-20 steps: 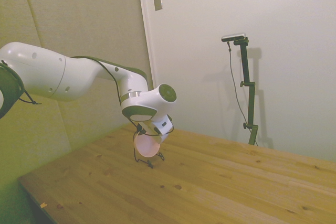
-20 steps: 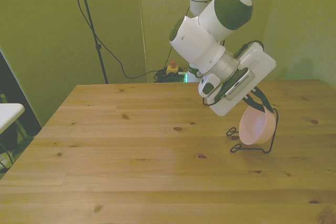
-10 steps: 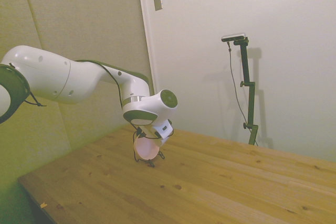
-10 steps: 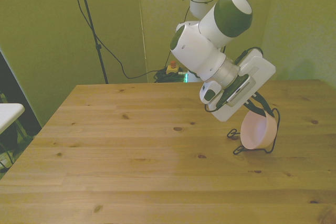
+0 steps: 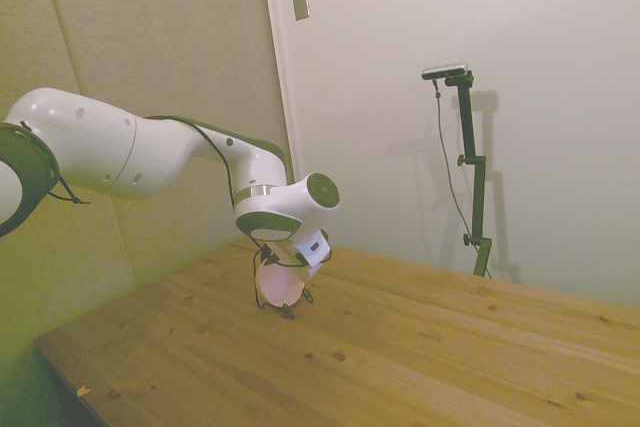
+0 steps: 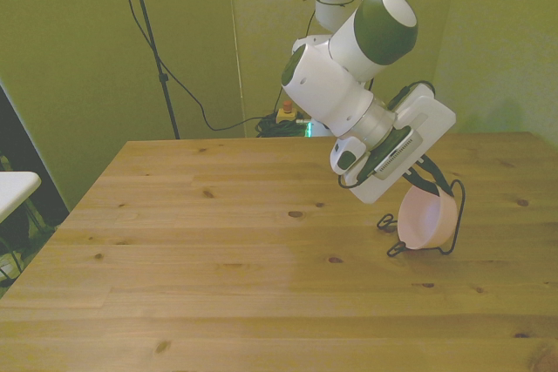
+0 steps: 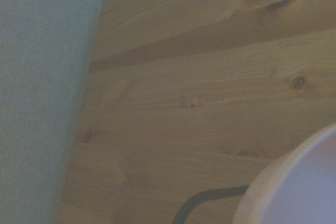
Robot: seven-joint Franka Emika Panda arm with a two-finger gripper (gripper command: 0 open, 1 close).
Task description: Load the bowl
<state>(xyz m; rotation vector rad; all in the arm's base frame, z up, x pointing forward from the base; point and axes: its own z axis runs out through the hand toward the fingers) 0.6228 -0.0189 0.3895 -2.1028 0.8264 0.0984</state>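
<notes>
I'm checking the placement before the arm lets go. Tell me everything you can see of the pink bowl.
The bowl is small, round, pale pink, smooth and plain, plastic by its look. It stands tipped on its side inside the thin black wire rack, its opening facing the front view's left, toward the table's middle in that view. The gripper sits right above its rim; whether the fingers hold it cannot be seen. The wrist view shows only a blurred curve of its rim beside a rack wire.
</notes>
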